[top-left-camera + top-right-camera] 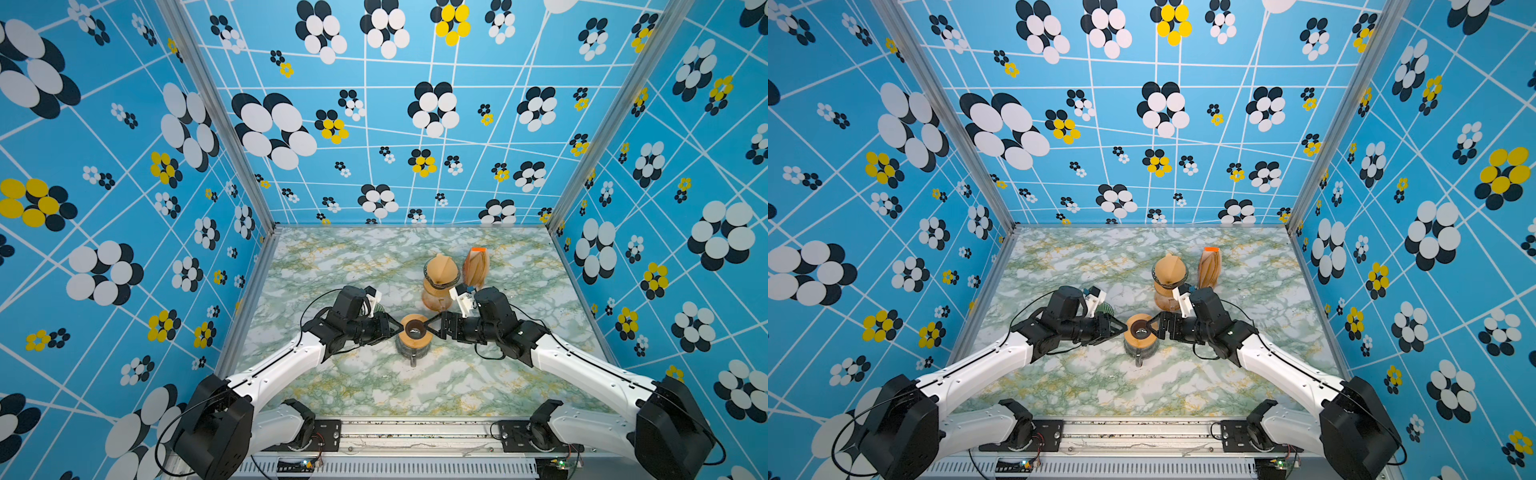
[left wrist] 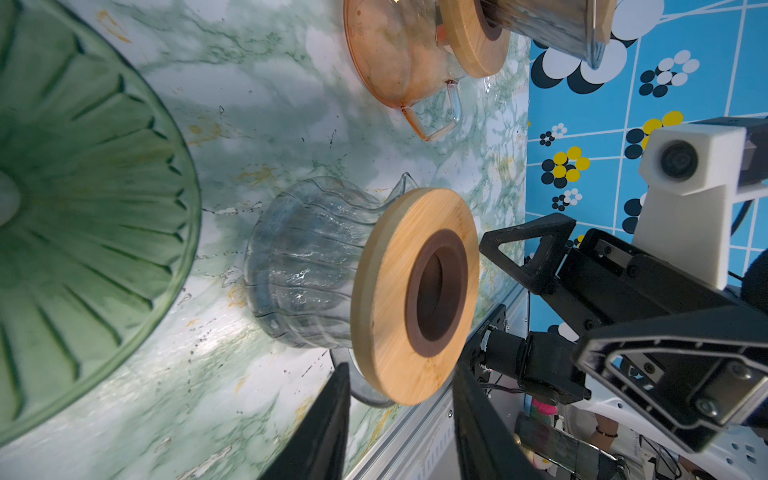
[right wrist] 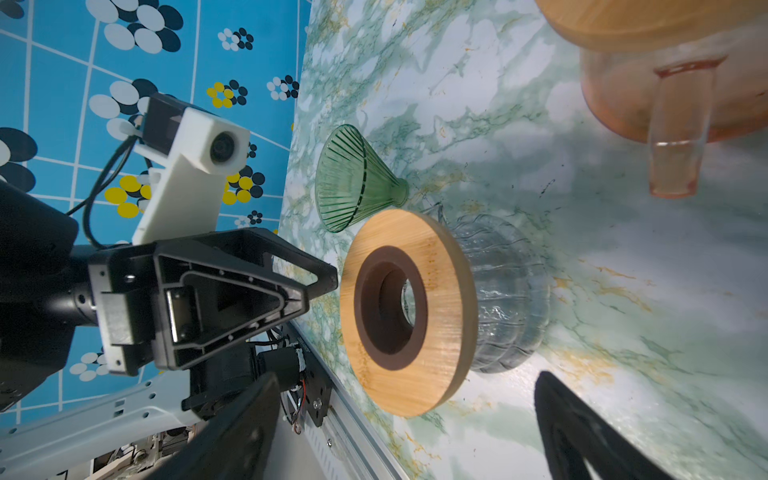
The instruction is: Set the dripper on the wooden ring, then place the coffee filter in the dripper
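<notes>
Black-fingered, the left gripper (image 1: 398, 328) is held with its jaws narrowly parted and empty. Its tips are set just beside the left rim of a wooden collar (image 3: 446, 316), and whether they touch it cannot be told. The right gripper (image 1: 429, 327) is spread wide and nothing is held in it; its fingers are placed at the collar's right rim, one toward the back and one toward the front.

The collar, lined with a dark brown ring, is seated on a clear ribbed glass jug (image 3: 507, 299), which stands upright near the middle of the marbled green counter (image 1: 332, 257), toward the front edge.

A green dripper (image 3: 349, 183) is stood on its narrow end toward the left edge, just behind the left gripper and apart from the clear jug.

Toward the back edge, right of the middle, an amber jug (image 1: 434, 301) is stood, topped by its own wooden collar and a glass dripper (image 2: 552, 25). A tan paper filter (image 1: 440, 266) is seen in the mouth of that dripper, rising above its rim. Just beside it, on the right, a brown ribbed bundle (image 1: 476, 266) with an orange top is stood upright; what it is made of cannot be told.
</notes>
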`<control>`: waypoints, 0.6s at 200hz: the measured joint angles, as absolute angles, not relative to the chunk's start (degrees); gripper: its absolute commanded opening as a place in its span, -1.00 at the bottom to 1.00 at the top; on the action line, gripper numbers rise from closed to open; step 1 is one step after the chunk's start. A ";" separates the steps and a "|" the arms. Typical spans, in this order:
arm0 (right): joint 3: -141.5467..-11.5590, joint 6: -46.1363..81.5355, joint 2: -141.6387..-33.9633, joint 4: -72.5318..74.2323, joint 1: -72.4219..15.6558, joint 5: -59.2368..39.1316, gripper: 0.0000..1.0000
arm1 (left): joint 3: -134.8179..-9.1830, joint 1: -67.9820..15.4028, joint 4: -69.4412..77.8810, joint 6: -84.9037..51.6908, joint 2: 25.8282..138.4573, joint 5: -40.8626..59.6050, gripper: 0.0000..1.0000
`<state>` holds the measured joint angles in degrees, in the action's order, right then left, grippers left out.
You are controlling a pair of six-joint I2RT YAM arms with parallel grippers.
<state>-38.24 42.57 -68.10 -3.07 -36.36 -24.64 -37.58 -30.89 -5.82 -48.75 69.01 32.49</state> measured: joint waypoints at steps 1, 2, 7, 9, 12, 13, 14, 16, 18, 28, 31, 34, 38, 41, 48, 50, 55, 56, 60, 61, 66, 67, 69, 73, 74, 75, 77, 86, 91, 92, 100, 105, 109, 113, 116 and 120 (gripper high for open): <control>-38.24 42.59 -68.14 -3.03 -36.36 -24.67 0.93 | -37.58 -30.89 -5.82 -48.75 69.01 32.49 -0.16; -38.24 42.65 -68.18 -2.90 -36.36 -24.71 0.93 | -37.58 -30.89 -5.82 -48.75 69.01 32.49 -0.16; -38.24 42.70 -68.45 -2.61 -36.38 -24.95 0.93 | -37.58 -30.89 -5.82 -48.75 69.01 32.49 -0.16; -38.24 42.72 -68.53 -2.46 -36.38 -25.08 0.93 | -37.58 -30.89 -5.82 -48.75 69.01 32.49 -0.16; -38.24 42.72 -68.66 -2.28 -36.42 -25.23 0.93 | -37.58 -30.89 -5.82 -48.75 69.01 32.49 -0.15; -38.24 42.72 -68.73 -2.26 -36.45 -25.30 0.94 | -37.58 -30.89 -5.82 -48.75 69.01 32.49 -0.16; -38.24 42.74 -68.77 -2.24 -36.45 -25.34 0.93 | -37.58 -30.89 -5.82 -48.75 69.01 32.49 -0.16; -38.24 42.76 -68.86 -2.13 -36.49 -25.43 0.93 | -37.58 -30.89 -5.82 -48.75 69.01 32.49 -0.16; -38.24 42.74 -68.95 -2.04 -36.49 -25.56 0.93 | -37.58 -30.89 -5.82 -48.75 69.01 32.49 -0.16; -38.24 42.87 -69.34 -1.63 -36.64 -26.00 0.93 | -37.58 -30.89 -5.82 -48.75 68.99 32.49 -0.15; -38.24 42.89 -69.49 -1.45 -36.69 -26.22 0.93 | -37.58 -30.89 -5.82 -48.75 69.01 32.49 -0.16; -38.24 42.89 -69.58 -1.30 -36.75 -26.30 0.93 | -37.58 -30.89 -5.82 -48.75 69.01 32.49 -0.16; -38.24 42.89 -69.73 -1.08 -36.77 -26.48 0.93 | -37.58 -30.89 -5.82 -48.75 69.01 32.49 -0.15; -38.24 42.89 -69.84 -0.93 -36.86 -26.59 0.93 | -37.58 -30.89 -5.82 -48.75 69.01 32.49 -0.15; -38.24 42.89 -70.06 -0.62 -36.93 -26.92 0.93 | -37.58 -30.89 -5.82 -48.75 68.99 32.49 -0.16; -38.24 42.89 -70.13 -0.56 -36.97 -26.96 0.93 | -37.58 -30.89 -5.82 -48.75 69.01 32.49 -0.16; -38.24 42.89 -70.26 -0.43 -37.01 -27.18 0.93 | -37.58 -30.89 -5.82 -48.75 69.01 32.49 -0.16; -38.24 42.89 -70.30 -0.40 -37.01 -27.22 0.93 | -37.58 -30.89 -5.82 -48.75 69.01 32.49 -0.16; -38.24 42.89 -70.41 -0.36 -37.08 -27.38 0.93 | -37.58 -30.89 -5.82 -48.75 68.99 32.49 -0.16; -38.24 42.92 -70.43 -0.34 -37.10 -27.38 0.93 | -37.58 -30.89 -5.80 -48.75 69.01 32.49 -0.16; -38.24 42.92 -70.52 -0.25 -37.12 -27.51 0.93 | -37.58 -30.89 -5.82 -48.75 69.01 32.49 -0.16; -38.24 42.89 -70.57 -0.21 -37.12 -27.57 0.93 | -37.58 -30.89 -5.82 -48.75 69.01 32.49 -0.16; -38.24 42.89 -70.61 -0.19 -37.12 -27.62 0.93 | -37.58 -30.89 -5.82 -48.75 69.01 32.49 -0.15; -38.24 42.92 -70.67 -0.08 -37.12 -27.70 0.93 | -37.58 -30.89 -5.82 -48.75 69.01 32.49 -0.16; -38.24 42.92 -70.70 -0.05 -37.12 -27.73 0.93 | -37.58 -30.89 -5.82 -48.75 69.01 32.49 -0.15; -38.24 42.92 -70.70 -0.05 -37.12 -27.75 0.93 | -37.58 -30.89 -5.82 -48.75 69.01 32.49 -0.16; -38.24 42.92 -70.72 0.01 -37.12 -27.77 0.93 | -37.58 -30.89 -5.82 -48.75 68.99 32.49 -0.16; -38.24 42.92 -70.81 0.27 -37.12 -27.81 0.93 | -37.58 -30.89 -5.82 -48.75 68.99 32.49 -0.15; -38.24 42.92 -70.83 0.38 -37.12 -27.83 0.93 | -37.58 -30.89 -5.82 -48.75 69.01 32.49 -0.15; -38.24 42.92 -70.83 0.43 -37.12 -27.83 0.93 | -37.58 -30.89 -5.82 -48.75 68.99 32.47 -0.16; -38.24 42.92 -70.85 0.58 -37.12 -27.99 0.93 | -37.58 -30.89 -5.82 -48.75 69.01 32.49 -0.15; -38.24 42.92 -70.85 0.67 -37.12 -28.01 0.93 | -37.58 -30.89 -5.82 -48.75 69.01 32.49 -0.16; -38.24 42.92 -70.85 0.69 -37.12 -28.05 0.93 | -37.58 -30.89 -5.82 -48.75 69.01 32.49 -0.16; -38.24 42.92 -70.85 0.71 -37.12 -28.14 0.93 | -37.58 -30.89 -5.82 -48.75 69.01 32.49 -0.16; -38.24 42.92 -70.85 0.71 -37.12 -28.21 0.93 | -37.58 -30.89 -5.82 -48.75 69.01 32.49 -0.16; -38.24 42.92 -70.85 0.71 -37.12 -28.25 0.93 | -37.58 -30.89 -5.82 -48.75 69.01 32.49 -0.15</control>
